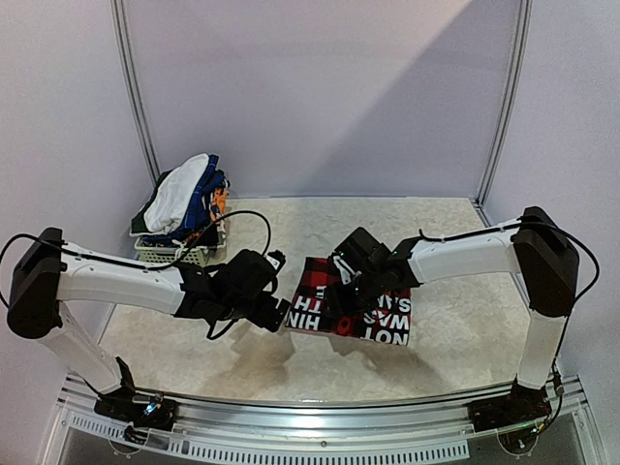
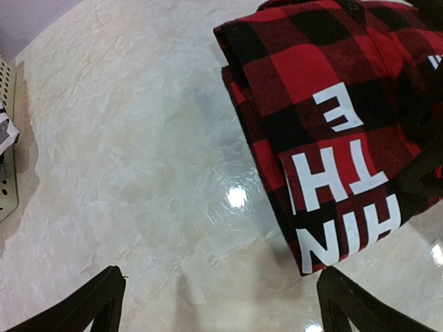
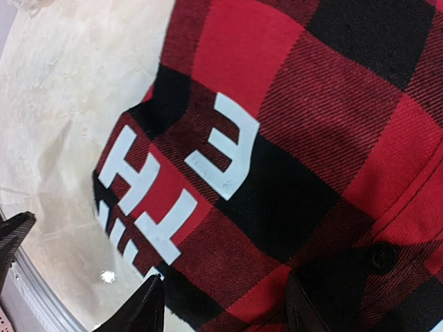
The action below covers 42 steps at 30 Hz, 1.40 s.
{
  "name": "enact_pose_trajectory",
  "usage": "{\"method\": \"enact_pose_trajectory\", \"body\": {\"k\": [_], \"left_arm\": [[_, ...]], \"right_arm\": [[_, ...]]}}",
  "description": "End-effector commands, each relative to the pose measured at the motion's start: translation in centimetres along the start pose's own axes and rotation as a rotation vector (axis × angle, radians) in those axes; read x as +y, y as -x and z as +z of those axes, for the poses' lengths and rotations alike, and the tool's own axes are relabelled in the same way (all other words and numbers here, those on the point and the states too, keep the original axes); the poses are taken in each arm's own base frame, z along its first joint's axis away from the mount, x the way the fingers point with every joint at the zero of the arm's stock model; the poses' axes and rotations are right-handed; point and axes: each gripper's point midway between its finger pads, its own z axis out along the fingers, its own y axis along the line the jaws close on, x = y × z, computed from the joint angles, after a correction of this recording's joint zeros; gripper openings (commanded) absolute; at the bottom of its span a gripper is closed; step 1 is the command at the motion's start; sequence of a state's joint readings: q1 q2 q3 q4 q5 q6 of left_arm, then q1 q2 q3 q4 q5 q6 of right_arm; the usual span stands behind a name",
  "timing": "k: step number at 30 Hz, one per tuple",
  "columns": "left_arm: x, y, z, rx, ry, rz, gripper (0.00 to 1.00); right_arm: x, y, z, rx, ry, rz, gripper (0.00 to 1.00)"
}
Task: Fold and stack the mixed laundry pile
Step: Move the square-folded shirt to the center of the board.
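Note:
The red-and-black plaid shirt (image 1: pixel 373 315) with white block lettering lies folded flat on the table. My right gripper (image 1: pixel 341 298) hovers over its left part. In the right wrist view the shirt (image 3: pixel 291 124) fills the frame, and the right gripper (image 3: pixel 221 308) stands open just above the flat fabric, pinching nothing. My left gripper (image 1: pixel 274 318) sits just left of the shirt. In the left wrist view it (image 2: pixel 218 315) is wide open over bare table, with the shirt's (image 2: pixel 332 124) folded corner near its right finger (image 2: pixel 360 308). The rest of the laundry pile (image 1: pixel 184 199), white and blue cloth, sits heaped at the back left.
A small white lattice basket (image 1: pixel 179 254) holds the heap at the back left; its wall (image 2: pixel 5 180) shows at the left edge of the left wrist view. The marbled table (image 1: pixel 455 339) ends at a metal rail in front. Walls close in behind and beside.

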<state>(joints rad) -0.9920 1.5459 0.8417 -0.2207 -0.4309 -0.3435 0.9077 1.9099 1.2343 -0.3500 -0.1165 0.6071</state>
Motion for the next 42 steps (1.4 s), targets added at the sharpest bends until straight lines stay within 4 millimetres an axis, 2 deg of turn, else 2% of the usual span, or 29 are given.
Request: {"method": "enact_pose_trajectory", "body": {"k": [1, 6, 16, 18, 21, 25, 27, 31, 33, 37, 42], "left_arm": [[0.7, 0.6, 0.1, -0.028, 0.025, -0.01, 1.0], [1.0, 0.8, 0.0, -0.039, 0.035, -0.006, 0.99], [1.0, 0.9, -0.1, -0.052, 0.03, -0.004, 1.0], [1.0, 0.8, -0.1, -0.052, 0.025, -0.002, 0.99], [0.8, 0.9, 0.0, -0.058, 0.013, -0.006, 0.99], [0.5, 1.0, 0.0, -0.066, -0.002, -0.006, 1.0], [0.5, 1.0, 0.0, -0.069, -0.007, -0.006, 1.0], [0.3, 0.9, -0.1, -0.072, -0.02, -0.005, 1.0], [0.3, 0.8, -0.2, -0.075, -0.026, -0.004, 1.0], [0.2, 0.7, -0.4, -0.079, -0.037, -0.005, 1.0], [0.3, 0.3, -0.6, -0.075, -0.043, -0.007, 0.99]], "right_arm": [[-4.3, -2.5, 1.4, 0.07, -0.132, 0.045, 0.61], [-7.8, -3.1, 0.7, 0.101, -0.196, 0.071, 0.62], [-13.3, -1.6, -2.0, 0.087, -0.335, 0.082, 0.63], [-13.5, -1.5, -2.6, 0.09, -0.35, 0.07, 0.63], [-12.1, -0.6, -3.7, 0.078, -0.31, 0.04, 0.63], [-9.5, 1.1, -6.3, 0.01, -0.253, 0.013, 0.65], [-9.5, 1.6, -7.6, -0.023, -0.271, 0.027, 0.68], [-11.4, 2.3, -9.9, -0.085, -0.398, 0.07, 0.75], [-12.4, 2.4, -10.4, -0.096, -0.457, 0.084, 0.76], [-14.4, 2.4, -10.1, -0.091, -0.536, 0.123, 0.76], [-15.2, 3.3, -8.6, -0.088, -0.542, 0.142, 0.7]]}}
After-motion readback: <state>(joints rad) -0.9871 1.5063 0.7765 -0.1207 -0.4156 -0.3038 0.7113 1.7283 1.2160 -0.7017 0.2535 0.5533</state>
